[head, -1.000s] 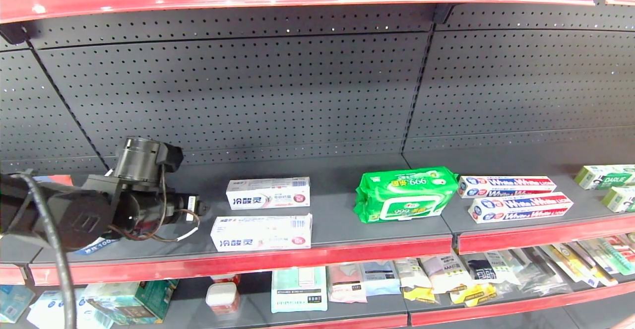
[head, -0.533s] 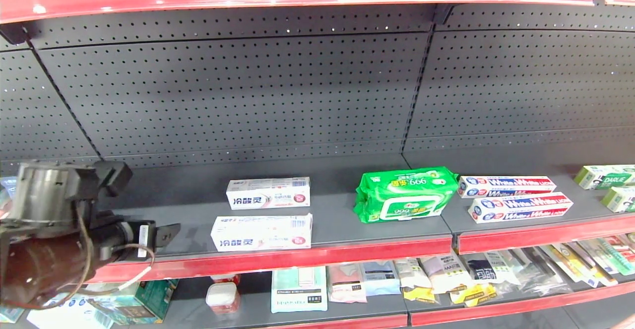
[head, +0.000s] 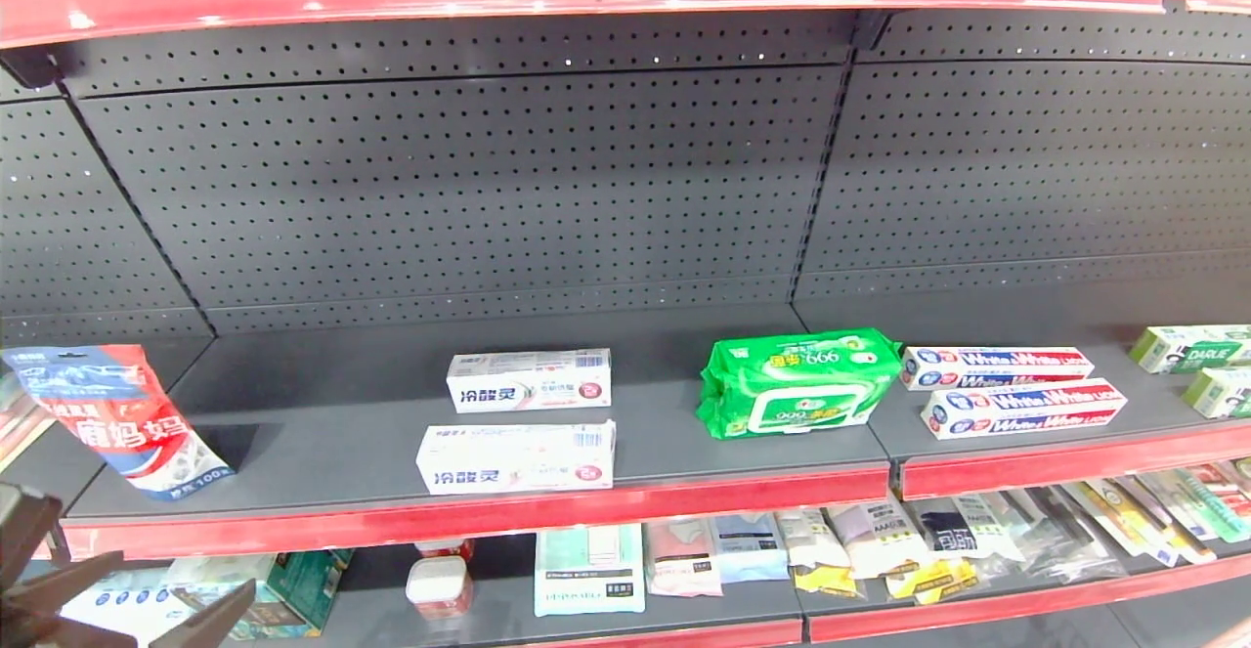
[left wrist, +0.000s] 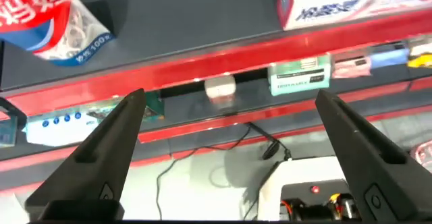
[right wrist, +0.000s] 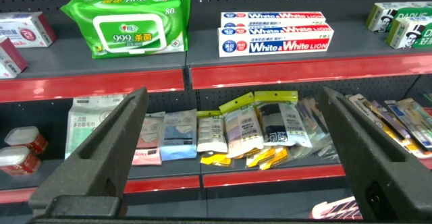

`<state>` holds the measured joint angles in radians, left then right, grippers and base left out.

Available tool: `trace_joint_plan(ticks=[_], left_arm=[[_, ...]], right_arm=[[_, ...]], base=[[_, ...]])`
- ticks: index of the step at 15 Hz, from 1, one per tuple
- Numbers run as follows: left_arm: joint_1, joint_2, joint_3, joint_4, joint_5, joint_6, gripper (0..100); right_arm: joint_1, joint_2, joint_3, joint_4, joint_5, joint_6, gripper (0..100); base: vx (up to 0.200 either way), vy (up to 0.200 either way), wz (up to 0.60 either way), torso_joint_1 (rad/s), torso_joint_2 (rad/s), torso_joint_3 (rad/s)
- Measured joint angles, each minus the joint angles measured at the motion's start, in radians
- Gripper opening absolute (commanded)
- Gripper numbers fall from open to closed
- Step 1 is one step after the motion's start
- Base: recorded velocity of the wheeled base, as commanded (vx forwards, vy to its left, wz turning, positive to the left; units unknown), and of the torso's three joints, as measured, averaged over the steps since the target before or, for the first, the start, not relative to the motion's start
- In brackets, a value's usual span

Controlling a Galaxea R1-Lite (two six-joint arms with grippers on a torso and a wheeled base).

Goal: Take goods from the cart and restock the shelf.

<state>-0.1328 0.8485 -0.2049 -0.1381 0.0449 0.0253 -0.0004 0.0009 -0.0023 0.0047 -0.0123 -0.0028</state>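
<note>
A red and blue pouch [head: 117, 418] stands on the left end of the grey shelf [head: 323, 404], leaning a little. My left gripper [head: 137, 591] is at the front left, in front of the shelf's red edge, open and holding nothing. In the left wrist view the left gripper [left wrist: 229, 156] is spread wide beneath the pouch [left wrist: 47, 21]. My right gripper [right wrist: 233, 156] is open and empty in front of the shelves, facing the green wipes pack [right wrist: 128, 21].
Two white toothpaste boxes [head: 529, 380] lie mid-shelf, then the green wipes pack [head: 797, 382], two white and blue toothpaste boxes [head: 1021, 408] and green boxes [head: 1187, 347]. The lower shelf [head: 684, 628] holds several packets. Bare shelf lies between pouch and white boxes.
My left arm has drawn back from the shelf and to the left, leaving the pouch standing there. Nothing else has moved.
</note>
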Motion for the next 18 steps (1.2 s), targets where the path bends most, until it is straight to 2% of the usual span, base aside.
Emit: trace_joint_plan(ticks=[2, 4, 6, 7, 9, 11, 13, 14, 15, 16, 17, 18], left_arm=[[0.064, -0.123, 0.017, 0.049, -0.090, 0.005, 100], [0.084, -0.256, 0.051, 0.084, -0.108, 0.009, 100], [0.092, -0.423, 0.101, 0.118, -0.088, 0.011, 100], [0.096, -0.512, 0.122, 0.135, -0.054, 0.013, 100], [0.120, -0.639, 0.153, 0.161, 0.068, 0.014, 100], [0.153, -0.726, 0.175, 0.144, 0.160, -0.009, 100], [0.162, -0.765, 0.191, 0.104, 0.323, -0.037, 100], [0.161, -0.780, 0.196, 0.097, 0.312, -0.037, 100], [0.155, -0.794, 0.200, 0.094, 0.224, -0.015, 100], [0.150, -0.807, 0.202, 0.096, 0.063, 0.015, 100], [0.144, -0.819, 0.203, 0.104, -0.070, 0.039, 100], [0.141, -0.825, 0.204, 0.112, -0.110, 0.052, 100]], right_arm=[[0.000, 0.000, 0.000, 0.000, 0.000, 0.000, 100], [0.000, 0.000, 0.001, 0.000, 0.000, 0.000, 100], [0.000, 0.000, 0.001, 0.000, 0.000, 0.000, 100], [0.000, 0.000, 0.001, 0.000, 0.000, 0.000, 100], [0.000, 0.000, 0.001, 0.000, 0.000, 0.000, 100], [0.000, 0.000, 0.000, 0.000, 0.000, 0.000, 100], [0.000, 0.000, 0.000, 0.000, 0.000, 0.000, 100], [0.000, 0.000, 0.000, 0.000, 0.000, 0.000, 100], [0.000, 0.000, 0.000, 0.000, 0.000, 0.000, 100], [0.000, 0.000, 0.000, 0.000, 0.000, 0.000, 100], [0.000, 0.000, 0.000, 0.000, 0.000, 0.000, 100], [0.000, 0.000, 0.000, 0.000, 0.000, 0.000, 100]], base=[[0.000, 0.000, 0.00, 0.000, 0.00, 0.000], [0.000, 0.000, 0.00, 0.000, 0.00, 0.000], [0.000, 0.000, 0.00, 0.000, 0.00, 0.000], [0.000, 0.000, 0.00, 0.000, 0.00, 0.000], [0.000, 0.000, 0.00, 0.000, 0.00, 0.000], [0.000, 0.000, 0.00, 0.000, 0.00, 0.000], [0.000, 0.000, 0.00, 0.000, 0.00, 0.000], [0.000, 0.000, 0.00, 0.000, 0.00, 0.000], [0.000, 0.000, 0.00, 0.000, 0.00, 0.000], [0.000, 0.000, 0.00, 0.000, 0.00, 0.000], [0.000, 0.000, 0.00, 0.000, 0.00, 0.000], [0.000, 0.000, 0.00, 0.000, 0.00, 0.000]])
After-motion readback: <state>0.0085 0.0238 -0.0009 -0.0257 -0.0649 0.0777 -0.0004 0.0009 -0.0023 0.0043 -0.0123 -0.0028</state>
